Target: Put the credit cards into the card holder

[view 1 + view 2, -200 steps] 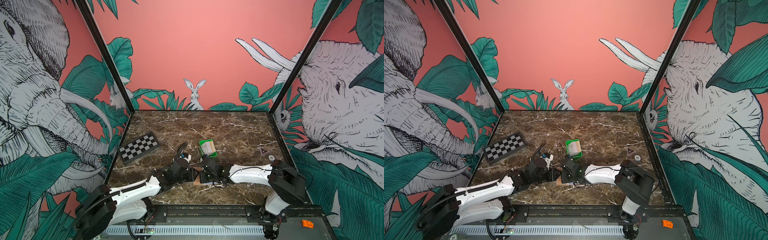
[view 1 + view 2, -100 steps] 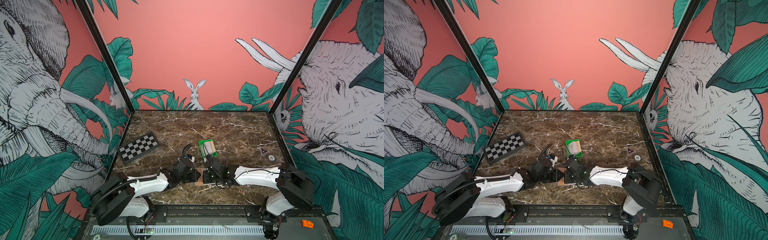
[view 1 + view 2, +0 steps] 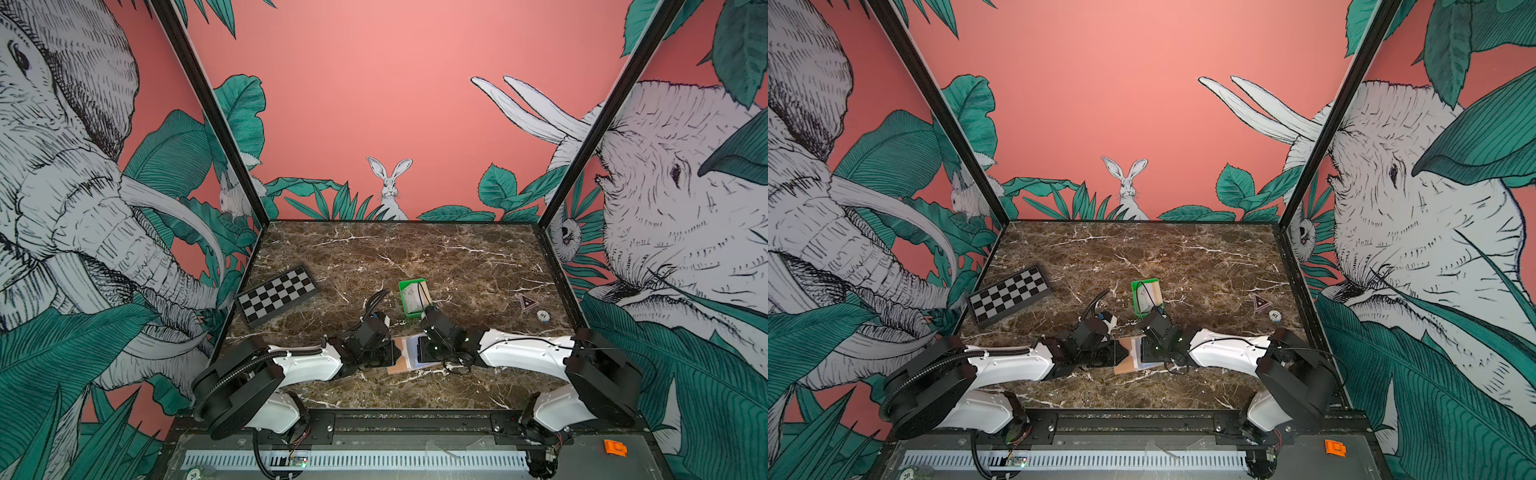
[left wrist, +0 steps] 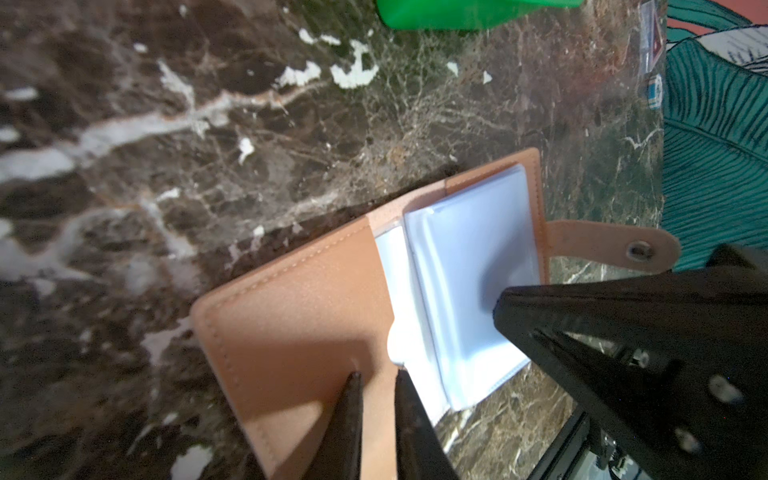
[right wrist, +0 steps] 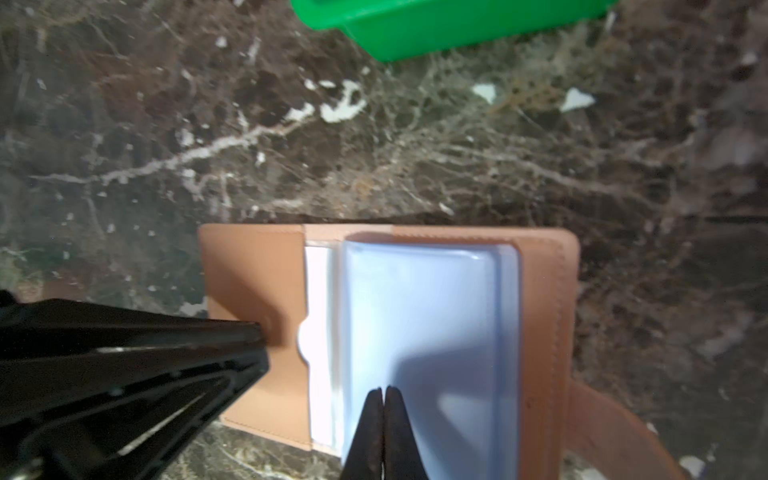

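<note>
**Item:** tan leather booklet card holder [image 5: 253, 266], lying open on the brown marble table [image 3: 457, 266].
- Left gripper [image 4: 376, 378]: fingers just narrowed to a slit, resting on the tan flap.
- Right gripper [image 5: 383, 390]: tips pressed together on the bluish sleeves (likely pinning them).
- Whitish credit cards [image 3: 412, 296]: not yet loaded, in the green plastic tray [image 3: 402, 301].

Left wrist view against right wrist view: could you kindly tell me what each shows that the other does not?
Only the left wrist view shows the strap's snap button, the leafy wall and the narrow gap between the jaws of the left gripper. Only the right wrist view shows the right gripper along its shut jaws. Both show the open card holder, its clear sleeves under the right gripper's tip, a white card in its pocket, the green tray and the marble table.
</note>
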